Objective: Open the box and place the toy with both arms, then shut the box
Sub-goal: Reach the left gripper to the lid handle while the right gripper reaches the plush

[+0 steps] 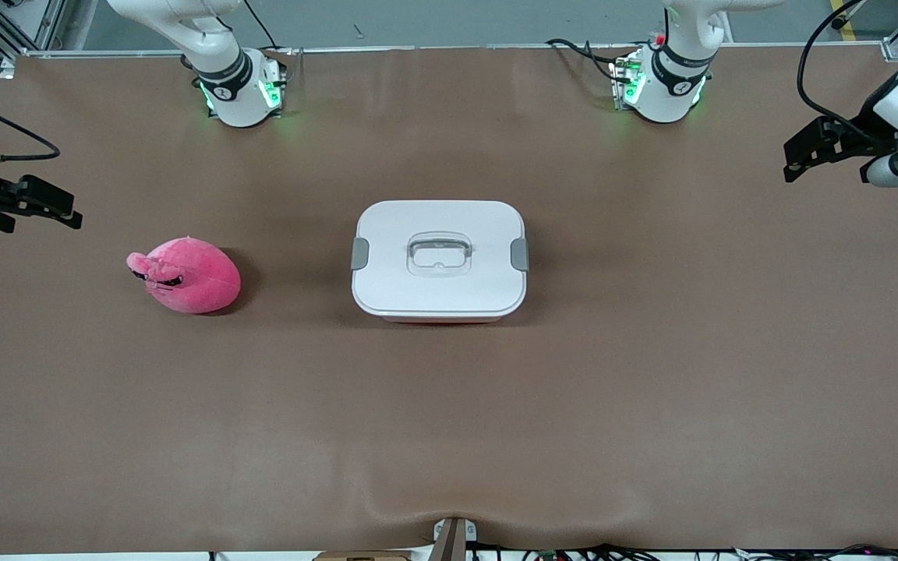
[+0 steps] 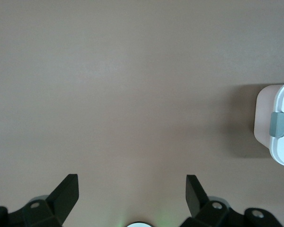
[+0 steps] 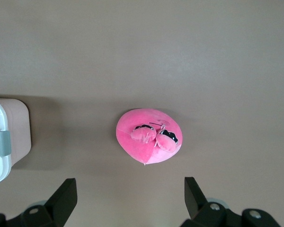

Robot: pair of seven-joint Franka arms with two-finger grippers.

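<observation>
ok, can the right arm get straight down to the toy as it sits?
Probably yes. The toy lies alone on bare table toward the right arm's end, apart from the box, with nothing on it. The right gripper hangs nearby, jaws open and empty. The left gripper waits at its own end.

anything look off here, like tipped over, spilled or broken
Nothing stands out. The rounded white-lidded pink plastic box sits flat mid-table with its lid on square. The bright pink plush toy rests on the table toward the right arm's end. The left gripper and right gripper are open, holding nothing.
</observation>
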